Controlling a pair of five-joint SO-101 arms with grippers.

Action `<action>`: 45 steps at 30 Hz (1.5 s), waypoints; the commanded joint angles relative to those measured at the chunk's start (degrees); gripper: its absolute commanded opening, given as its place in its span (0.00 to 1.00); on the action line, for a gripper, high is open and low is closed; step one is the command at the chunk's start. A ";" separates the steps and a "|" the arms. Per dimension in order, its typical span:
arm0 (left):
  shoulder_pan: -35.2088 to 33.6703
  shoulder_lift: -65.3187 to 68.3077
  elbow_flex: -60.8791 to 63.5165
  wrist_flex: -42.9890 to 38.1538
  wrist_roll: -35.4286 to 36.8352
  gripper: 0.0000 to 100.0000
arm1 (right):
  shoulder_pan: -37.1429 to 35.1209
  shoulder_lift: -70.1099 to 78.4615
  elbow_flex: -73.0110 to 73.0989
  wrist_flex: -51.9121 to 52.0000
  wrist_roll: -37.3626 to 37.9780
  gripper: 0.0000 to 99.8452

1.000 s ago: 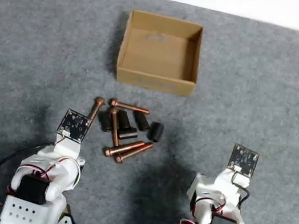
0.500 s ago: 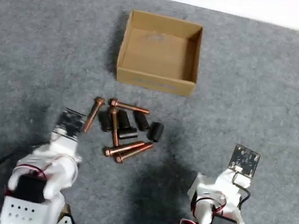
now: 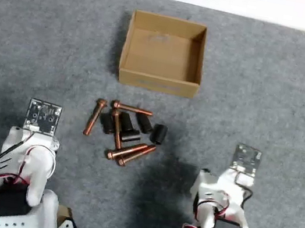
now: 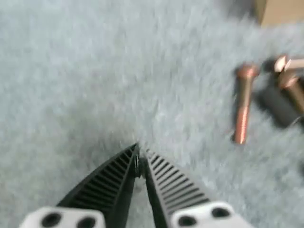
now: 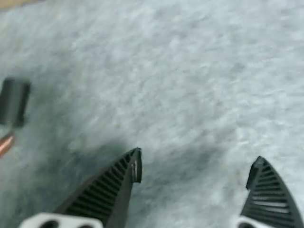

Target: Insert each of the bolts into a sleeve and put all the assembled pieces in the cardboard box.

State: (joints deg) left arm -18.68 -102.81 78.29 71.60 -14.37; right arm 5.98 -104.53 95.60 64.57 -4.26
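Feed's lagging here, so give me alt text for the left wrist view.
The left gripper, fingers shut, hangs over grey carpet. Off to one side lies a copper bolt by itself, with more bolts, a black sleeve and a corner of the cardboard box beyond it.

Grey carpet [image 4: 90, 66], left gripper [image 4: 141, 152] closed above it, copper bolt [image 4: 242, 105] well apart

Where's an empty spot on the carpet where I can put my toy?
Bare carpet lies right of the cardboard box, beyond the right arm; more lies left of the box, beyond the left arm. It is crowded in front of the box, where bolts and sleeves lie piled.
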 commanded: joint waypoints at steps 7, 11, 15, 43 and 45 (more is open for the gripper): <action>2.77 42.33 -20.26 -11.69 11.52 0.01 | 9.80 0.40 -0.22 -1.36 -0.09 0.33; 2.68 65.63 -29.05 -12.66 19.87 0.01 | 4.44 0.40 -2.24 -1.10 -0.18 0.33; 1.01 78.64 -32.92 -13.45 23.30 0.01 | -0.22 0.40 -3.56 -1.19 -0.18 0.33; 1.01 83.30 -26.59 -25.76 24.53 0.01 | -28.62 73.45 -54.64 -0.84 -31.38 0.33; 1.01 83.30 -26.59 -25.76 24.53 0.01 | -32.31 79.08 -57.01 -3.12 -33.58 0.33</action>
State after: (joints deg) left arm -17.54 -18.95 52.18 46.90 9.80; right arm -21.01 -32.70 43.65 63.69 -33.80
